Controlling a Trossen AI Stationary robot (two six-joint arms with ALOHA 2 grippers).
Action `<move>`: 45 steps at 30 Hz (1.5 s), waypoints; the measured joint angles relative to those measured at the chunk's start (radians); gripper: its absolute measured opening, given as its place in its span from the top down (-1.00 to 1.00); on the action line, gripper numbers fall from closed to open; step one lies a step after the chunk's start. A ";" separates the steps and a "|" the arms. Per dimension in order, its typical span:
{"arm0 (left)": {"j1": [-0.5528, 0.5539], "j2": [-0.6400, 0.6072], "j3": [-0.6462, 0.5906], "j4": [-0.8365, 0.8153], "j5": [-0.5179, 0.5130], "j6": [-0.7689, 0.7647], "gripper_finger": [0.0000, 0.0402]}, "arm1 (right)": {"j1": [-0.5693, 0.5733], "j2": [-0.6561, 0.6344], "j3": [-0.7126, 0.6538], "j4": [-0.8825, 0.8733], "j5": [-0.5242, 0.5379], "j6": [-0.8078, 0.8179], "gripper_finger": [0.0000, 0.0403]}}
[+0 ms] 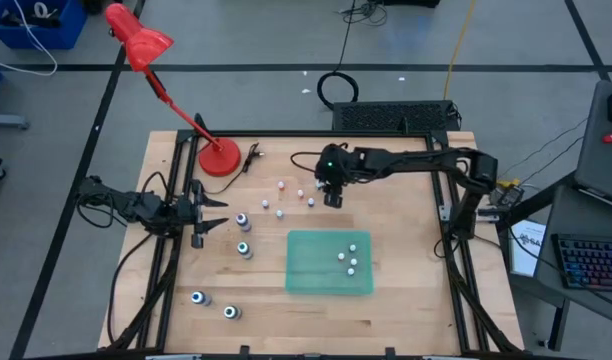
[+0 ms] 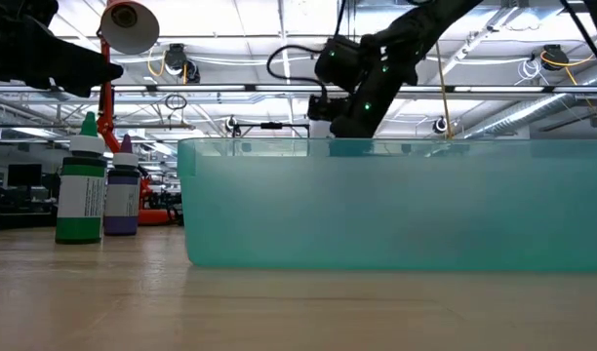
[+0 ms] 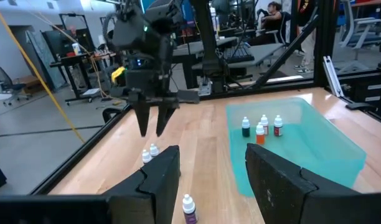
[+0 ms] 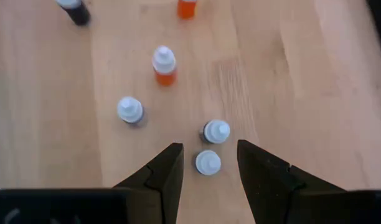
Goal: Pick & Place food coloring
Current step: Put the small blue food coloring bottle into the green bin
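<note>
Several tiny food coloring bottles (image 1: 299, 193) stand upright on the wooden table behind the teal tray (image 1: 306, 275). Several more stand inside the tray (image 3: 260, 132). Bigger bottles with coloured tops (image 1: 245, 249) stand at the table's left. My right gripper (image 4: 209, 145) hangs open above the loose group, pointing steeply down. In the right wrist view a white-capped bottle (image 4: 208, 162) shows between its fingers and another (image 4: 216, 131) just beyond. The left wrist view shows these fingertips (image 3: 144, 129) clear of the table. My left gripper (image 1: 214, 215) waits open at the left edge.
A red desk lamp (image 1: 218, 157) stands at the far left corner. In the low view the tray's wall (image 2: 396, 210) fills the middle, with a green bottle (image 2: 81, 190) and a purple one (image 2: 121, 195) to its left. Bare wood lies near the front edge.
</note>
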 joint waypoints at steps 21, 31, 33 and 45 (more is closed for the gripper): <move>0.000 0.000 0.000 0.000 0.000 0.000 0.07 | -0.029 0.070 -0.001 -0.006 -0.007 0.038 0.30; 0.000 0.000 0.000 0.000 0.000 0.000 0.07 | -0.028 0.110 -0.001 0.010 -0.035 0.034 0.30; 0.000 0.000 0.000 0.000 0.000 0.000 0.07 | -0.028 0.110 -0.001 0.010 -0.041 0.033 0.30; 0.000 0.000 0.000 0.000 0.000 0.000 0.07 | -0.029 0.110 -0.001 0.012 -0.054 0.034 0.69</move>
